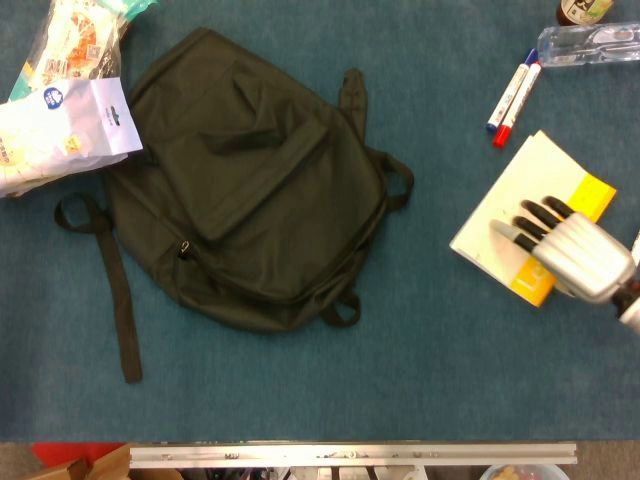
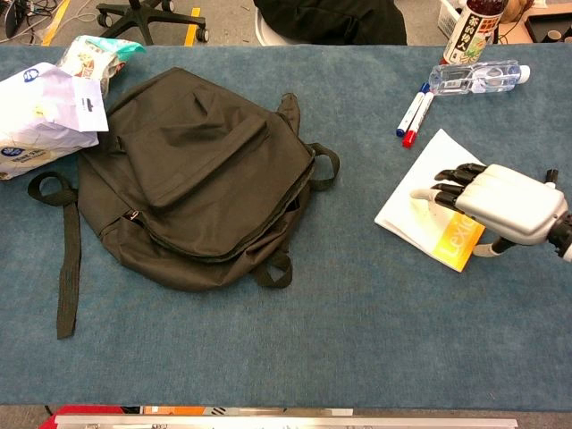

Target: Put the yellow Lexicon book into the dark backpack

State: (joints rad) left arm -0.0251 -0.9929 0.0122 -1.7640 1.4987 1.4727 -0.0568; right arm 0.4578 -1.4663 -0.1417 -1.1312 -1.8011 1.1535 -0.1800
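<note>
Fingers (image 1: 532, 222) of the right hand (image 1: 575, 255), spread apart, press flat on the yellow book (image 1: 505, 215).

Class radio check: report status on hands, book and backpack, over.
Right hand fingers resting flat on the yellow book. Left hand not in view. Dark backpack lies flat, opening unseen. Two markers beyond book.
</note>
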